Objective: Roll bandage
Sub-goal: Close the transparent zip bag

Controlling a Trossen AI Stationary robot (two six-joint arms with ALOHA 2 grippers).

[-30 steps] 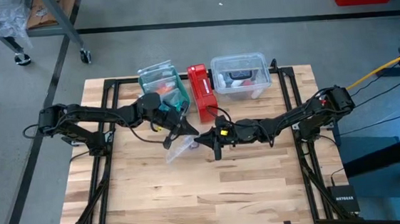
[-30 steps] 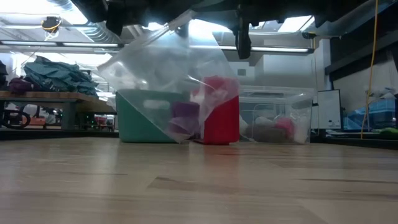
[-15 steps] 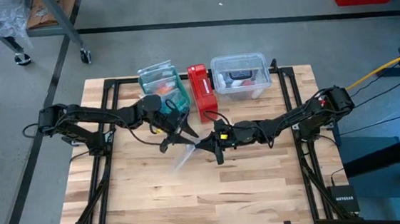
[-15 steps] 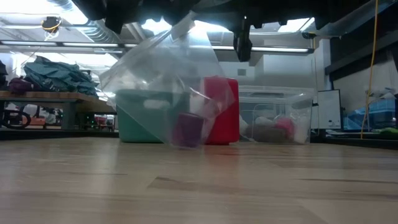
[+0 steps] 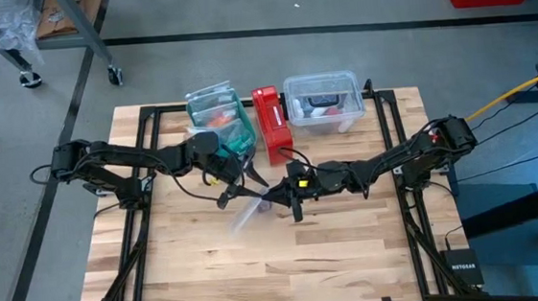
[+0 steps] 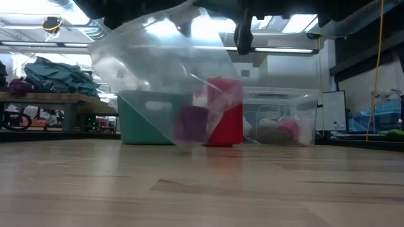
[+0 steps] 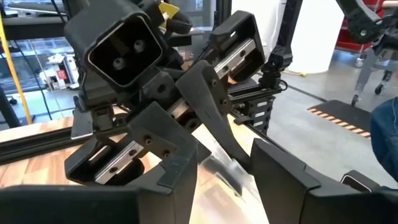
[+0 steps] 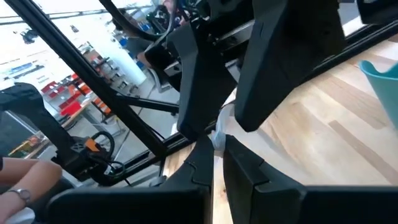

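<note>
bandage (image 6: 191, 123) inside clear bag (image 6: 151, 75); left gripper (image 5: 236, 184) still closing & right gripper (image 5: 278, 194) clamped on bag's top edge.

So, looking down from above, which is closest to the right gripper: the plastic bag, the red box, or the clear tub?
From the right gripper:
1. Plastic bag, right at it, toward the left arm.
2. Red box, at the table's back edge.
3. Clear tub, beside the box and slightly farther.

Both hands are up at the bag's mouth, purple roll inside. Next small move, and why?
Probably keep the right hand holding and let the left hand close on the mouth of the clear plastic bag. The purple bandage sits at the hanging bag's bottom, above the table, so nothing can reach it until the mouth opens.
</note>
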